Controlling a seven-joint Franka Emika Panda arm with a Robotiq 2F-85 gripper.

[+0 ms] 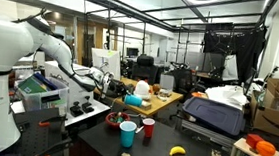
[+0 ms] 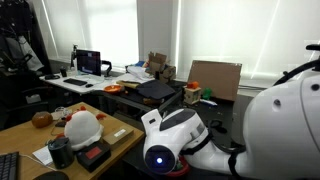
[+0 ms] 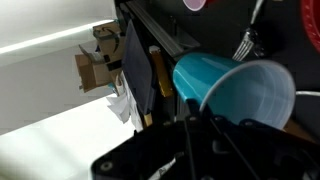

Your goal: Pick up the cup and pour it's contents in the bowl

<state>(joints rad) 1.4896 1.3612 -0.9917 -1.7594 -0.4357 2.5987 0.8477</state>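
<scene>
Cup (image 3: 215, 75): medium-blue plastic tumbler, paler inside, tipped on its side above the dark worktop (image 1: 165, 140), mouth facing my wrist camera. My claw (image 3: 204, 122) is pinching its rim.

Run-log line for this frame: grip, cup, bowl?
fingers: shut on cup | cup: held up, tipped sideways | bowl: below, nearby | pouring: cannot tell
</scene>
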